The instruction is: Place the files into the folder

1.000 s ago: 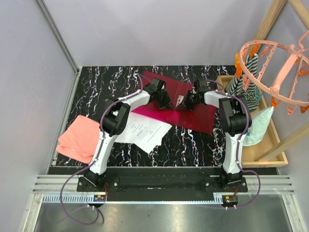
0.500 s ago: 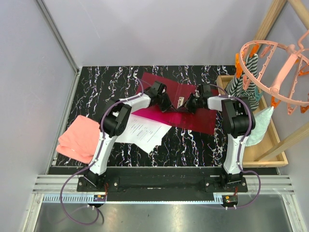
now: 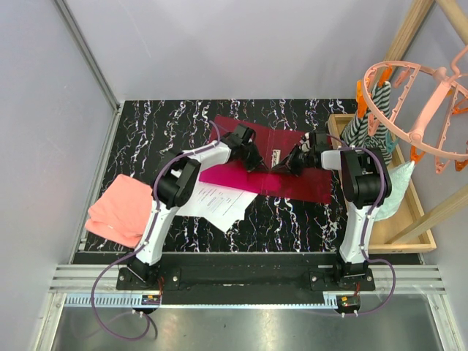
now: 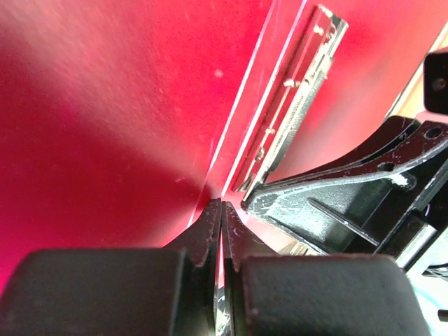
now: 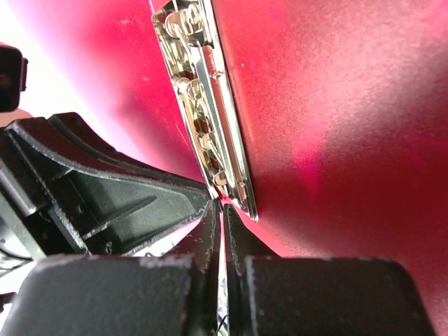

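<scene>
Pale lilac walls (image 3: 219, 44) enclose one black, white-veined marble-pattern worktop (image 3: 292, 219), seen from above. On its right edge stands one wooden tray frame (image 3: 417, 219) holding striped and mint fabrics, with one round peach plastic drying hanger (image 3: 417, 110) hanging over it.

Two white-and-black robot arms, the left arm (image 3: 175, 183) and the right arm (image 3: 358, 183), reach in from the near edge and meet at mid-worktop.

One flat crimson folder (image 3: 296, 183) lies open there, towards the far side, under the two arms.

One folded pink cloth (image 3: 117, 208) rests at the worktop's left edge.

The white printed paper sheets (image 3: 219, 201) lie in a small loose stack just beside the left arm, near the folder's near-left corner and outside it. Their number cannot be made out.

The left end effector (image 4: 220, 206) is pressed together, pinching a thin edge of the folder. The right end effector (image 5: 222, 206) is likewise pressed together, nipping the folder just below its one silver metal clip (image 5: 203, 105).
</scene>
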